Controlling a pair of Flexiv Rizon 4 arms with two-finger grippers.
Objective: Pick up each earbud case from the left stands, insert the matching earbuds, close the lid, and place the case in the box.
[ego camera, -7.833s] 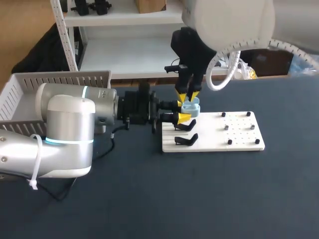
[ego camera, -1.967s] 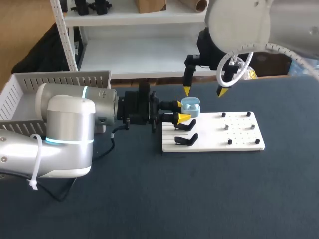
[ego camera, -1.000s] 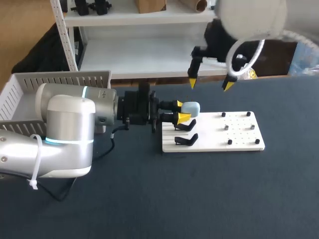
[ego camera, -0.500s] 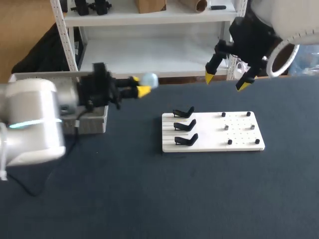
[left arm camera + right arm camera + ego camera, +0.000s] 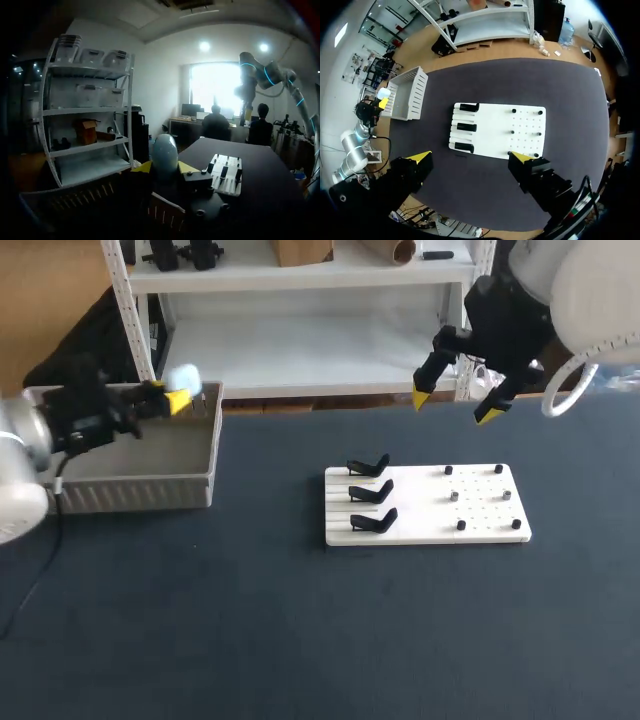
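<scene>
A closed light-blue earbud case [image 5: 183,381] sits between the yellow tips of my left gripper [image 5: 176,400], which is shut on it and holds it above the back right corner of the grey slatted box [image 5: 130,490]. In the left wrist view the case [image 5: 165,152] stands upright between the tips of that gripper [image 5: 165,168]. My right gripper [image 5: 453,407] hangs open and holds nothing, high above the far edge of the white board [image 5: 480,530]. From the right wrist view the case [image 5: 383,93] shows small beside the box [image 5: 410,95].
Three black stands [image 5: 370,492] line the board's left side with nothing on them. Small black pegs [image 5: 460,525] dot its right half. The right gripper [image 5: 472,157] looks straight down on the board [image 5: 495,135]. Dark tabletop lies between box and board.
My left arm has swung left, carrying the case from the stands to above the box. The right gripper has drifted right and away from the board, and opened wide.
</scene>
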